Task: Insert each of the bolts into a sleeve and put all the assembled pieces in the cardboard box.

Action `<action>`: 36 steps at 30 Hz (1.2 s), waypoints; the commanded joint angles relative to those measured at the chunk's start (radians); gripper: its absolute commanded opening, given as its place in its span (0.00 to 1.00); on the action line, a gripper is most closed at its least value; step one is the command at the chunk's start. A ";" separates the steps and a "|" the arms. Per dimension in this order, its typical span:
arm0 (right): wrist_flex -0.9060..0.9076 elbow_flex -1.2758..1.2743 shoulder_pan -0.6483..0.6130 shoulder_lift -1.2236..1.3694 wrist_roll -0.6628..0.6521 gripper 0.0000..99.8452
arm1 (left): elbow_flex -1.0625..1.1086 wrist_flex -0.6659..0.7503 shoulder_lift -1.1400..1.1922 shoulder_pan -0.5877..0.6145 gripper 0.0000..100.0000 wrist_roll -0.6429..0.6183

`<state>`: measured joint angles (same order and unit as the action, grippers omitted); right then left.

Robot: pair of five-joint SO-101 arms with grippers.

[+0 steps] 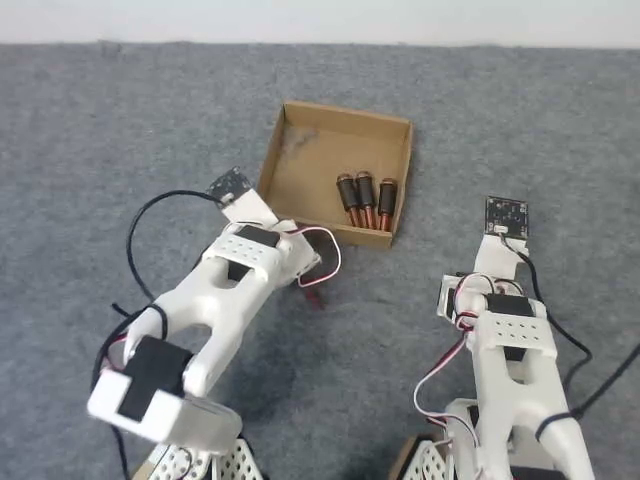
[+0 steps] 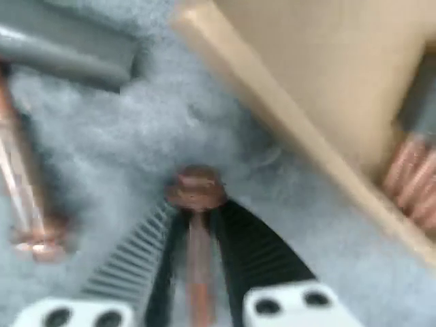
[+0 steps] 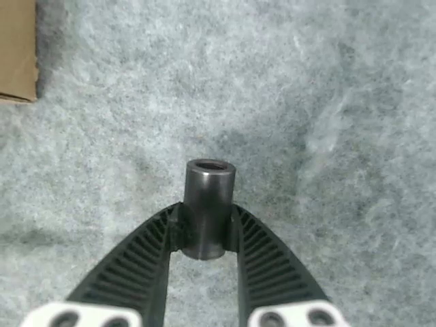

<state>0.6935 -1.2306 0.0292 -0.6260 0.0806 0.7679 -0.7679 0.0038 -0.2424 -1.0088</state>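
left gripper (image 2: 199, 210): clamped on a copper bolt (image 2: 196, 189), just outside the near wall of the cardboard box (image 1: 345, 112) | right gripper (image 3: 208, 216): closed around a dark sleeve (image 3: 210, 187), bore up, above carpet (image 3: 340, 102) right of the box | box: three assembled pieces (image 1: 366, 202) along its right wall | loose bolt (image 2: 27, 204) and grey sleeve (image 2: 65, 51) on carpet by left gripper

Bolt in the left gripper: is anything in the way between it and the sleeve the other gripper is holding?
Nothing visible does. The left gripper holds the bolt beside the cardboard box, the right gripper holds the sleeve, and the high view shows plain grey carpet between the two arms.
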 commanded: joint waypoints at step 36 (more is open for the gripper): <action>0.007 -0.005 0.007 -0.048 -0.017 0.01 | -0.151 -0.295 0.072 -0.006 0.14 0.606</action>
<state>0.6935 -1.2306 0.0292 -0.6260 0.0806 0.7096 -1.0349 0.0376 -0.2424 -0.4135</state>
